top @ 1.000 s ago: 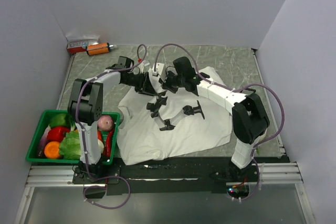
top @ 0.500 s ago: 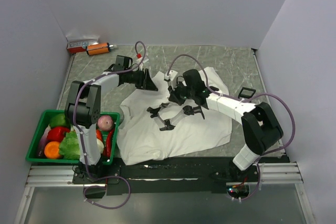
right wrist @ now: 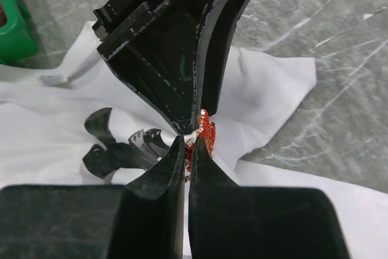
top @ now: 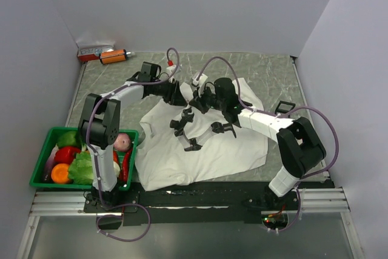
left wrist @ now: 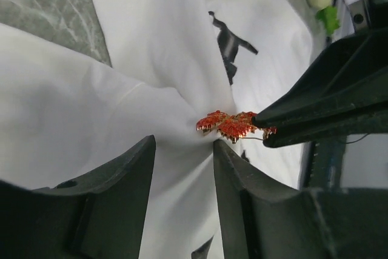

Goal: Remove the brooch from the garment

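Both arms reach from the near edge toward the far middle of the bench, elbows raised and forearms angled inward, so the two claws meet almost tip to tip. The left claw [top: 182, 94] points right, its fingers [left wrist: 130, 174] standing apart. The right claw [top: 195, 98] points left and far, fingers pressed together, pinching the brooch [left wrist: 229, 124] at their tips.

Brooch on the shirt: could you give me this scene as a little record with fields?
brooch: tiny orange-red leaf-like piece at a pulled-up peak of cloth
garment: large white cloth T-shirt with black print, spread on the grey table
right tool: shut on the brooch
left tool: fingers flank the bunched cloth beside the brooch; grip unclear
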Robot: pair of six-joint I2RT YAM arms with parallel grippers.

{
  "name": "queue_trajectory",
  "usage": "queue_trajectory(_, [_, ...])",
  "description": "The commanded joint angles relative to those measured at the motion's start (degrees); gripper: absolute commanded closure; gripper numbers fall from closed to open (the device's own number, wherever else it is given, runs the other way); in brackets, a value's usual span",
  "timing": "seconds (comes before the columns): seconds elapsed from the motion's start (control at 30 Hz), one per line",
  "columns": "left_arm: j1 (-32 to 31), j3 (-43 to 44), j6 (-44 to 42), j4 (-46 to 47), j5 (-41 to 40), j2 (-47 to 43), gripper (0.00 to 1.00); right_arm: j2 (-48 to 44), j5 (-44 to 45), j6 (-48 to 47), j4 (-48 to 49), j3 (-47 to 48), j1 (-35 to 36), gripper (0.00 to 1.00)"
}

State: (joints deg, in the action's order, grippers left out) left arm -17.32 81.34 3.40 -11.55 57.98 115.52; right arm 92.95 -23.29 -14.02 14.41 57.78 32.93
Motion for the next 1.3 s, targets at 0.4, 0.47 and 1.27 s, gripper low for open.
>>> queue_trajectory(0.4, [-0.6, 5.0, -47.5, -23.3, -3.7, -12.8, 0.54, 5.4, -24.0, 4.6, -3.2, 9.5, -3.8, 1.0])
queue_trajectory(0.47, [-0.9, 6.1, -50.2, -26.5, -4.0, -12.4, 0.56, 5.8, -25.0, 4.7, -3.6, 9.9, -4.3, 1.0])
queue_trajectory(1.27, [-4.9, 10.4, -54.7, -34.1, -4.1, -9.8, 0.99, 5.3, -25.6, 5.9, -3.9, 8.8, -4.7, 0.96])
